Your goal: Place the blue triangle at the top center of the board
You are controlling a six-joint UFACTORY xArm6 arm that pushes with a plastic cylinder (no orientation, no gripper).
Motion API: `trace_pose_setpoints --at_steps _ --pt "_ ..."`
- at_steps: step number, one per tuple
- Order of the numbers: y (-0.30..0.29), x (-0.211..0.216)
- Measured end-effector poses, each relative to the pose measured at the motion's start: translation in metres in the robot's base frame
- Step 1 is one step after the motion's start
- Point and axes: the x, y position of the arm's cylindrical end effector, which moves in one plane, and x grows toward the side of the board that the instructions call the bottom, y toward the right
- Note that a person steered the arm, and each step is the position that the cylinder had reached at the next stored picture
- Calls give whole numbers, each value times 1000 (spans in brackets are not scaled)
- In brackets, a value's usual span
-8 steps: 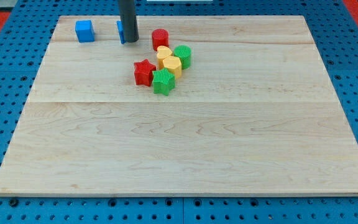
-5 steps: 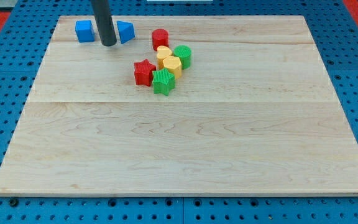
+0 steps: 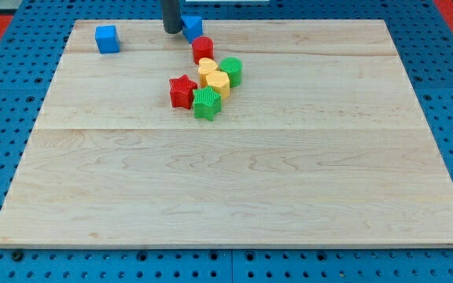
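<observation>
The blue triangle [image 3: 193, 27] lies at the view's top edge of the wooden board [image 3: 234, 189], a little left of centre, just above the red cylinder [image 3: 203, 48]. My tip [image 3: 171, 31] stands right beside the triangle's left side, touching or nearly touching it. The rod rises out of the view's top.
A blue cube [image 3: 107, 38] sits at the top left. Below the red cylinder a tight cluster holds two yellow blocks [image 3: 213, 75], a green cylinder [image 3: 231, 71], a red star [image 3: 182, 91] and a green star [image 3: 207, 103].
My tip moved left behind the triangle, then right and up. The blue triangle slid right and up to the board's top edge, above the red cylinder.
</observation>
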Motion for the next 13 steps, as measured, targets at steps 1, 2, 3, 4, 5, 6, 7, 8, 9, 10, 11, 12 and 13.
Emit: trace_pose_setpoints --at_steps 1,2,3,4,5,6,7,8,9,10,11,12,13 --pt "40 0" --pt "53 -13" --pt "49 -17" --pt "111 -15" --pt "122 -17" --pt "124 -16" --pt "193 -17" --pt "236 -17" --pt "225 -17" --pt "210 -8" --pt "207 2" --pt "183 5" --pt "136 5"
